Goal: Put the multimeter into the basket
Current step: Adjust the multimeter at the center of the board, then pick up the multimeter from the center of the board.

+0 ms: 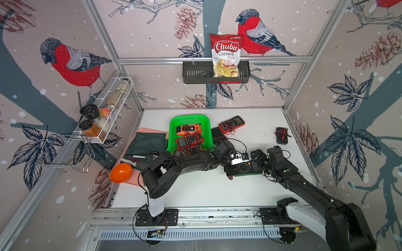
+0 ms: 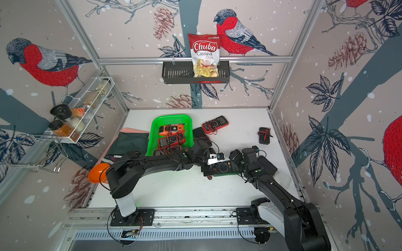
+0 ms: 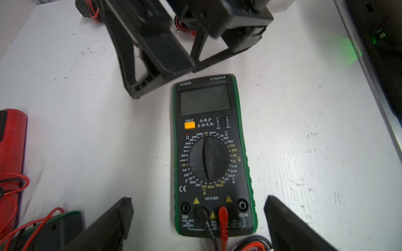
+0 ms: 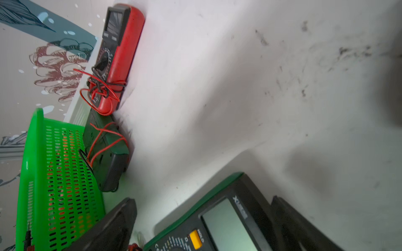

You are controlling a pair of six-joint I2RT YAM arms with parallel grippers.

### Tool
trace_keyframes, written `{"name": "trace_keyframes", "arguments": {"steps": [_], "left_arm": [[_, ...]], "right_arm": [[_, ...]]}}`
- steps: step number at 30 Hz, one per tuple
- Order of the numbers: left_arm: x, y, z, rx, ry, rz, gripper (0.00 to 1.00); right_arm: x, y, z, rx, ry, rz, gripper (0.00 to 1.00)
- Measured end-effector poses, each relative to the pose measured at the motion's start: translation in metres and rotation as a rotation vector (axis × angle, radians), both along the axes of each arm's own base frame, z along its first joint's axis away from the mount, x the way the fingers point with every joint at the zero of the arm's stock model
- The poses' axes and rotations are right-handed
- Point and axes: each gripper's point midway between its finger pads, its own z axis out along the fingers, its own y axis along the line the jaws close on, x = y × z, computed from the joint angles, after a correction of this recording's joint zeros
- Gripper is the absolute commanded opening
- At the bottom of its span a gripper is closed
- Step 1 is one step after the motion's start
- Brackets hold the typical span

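With left gripper [image 3: 199,201] and right gripper [image 4: 203,202] both agape, we straddle the multimeter [image 3: 212,156] squarely, basket [image 1: 189,116] at ten o'clock.

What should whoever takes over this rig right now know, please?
Left gripper: open, fingers either side of the lead end of the green multimeter, not gripping.
Right gripper: open, at its display end, holding nothing.
The green multimeter lies flat on the table, near the green basket.
Done: several multimeters lie in the basket.
Left: the green one, the red multimeter and the dark green meter beside the basket are outside it.
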Motion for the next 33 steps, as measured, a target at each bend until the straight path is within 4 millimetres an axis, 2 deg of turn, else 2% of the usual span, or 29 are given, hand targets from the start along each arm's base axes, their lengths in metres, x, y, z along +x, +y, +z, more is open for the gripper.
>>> {"name": "trace_keyframes", "arguments": {"steps": [5,8,12,24,33], "left_arm": [[-0.003,-0.009,-0.013,0.044,0.005,-0.005,0.97],[-0.002,-0.015,-0.023,0.08,0.006,0.001,0.98],[0.0,-0.021,-0.034,0.123,0.008,0.003,0.97],[0.003,-0.021,-0.063,0.239,0.031,-0.006,0.98],[0.007,-0.037,-0.067,0.211,0.036,-0.032,0.97]], "right_arm": [[0.01,-0.031,0.027,-0.017,-0.077,-0.08,1.0],[0.008,-0.049,0.041,-0.032,-0.118,-0.124,1.0],[0.004,-0.063,0.054,-0.049,-0.154,-0.157,1.0],[-0.004,-0.071,0.05,-0.066,-0.133,-0.172,1.0],[-0.004,-0.07,0.047,-0.059,-0.127,-0.166,1.0]]}}
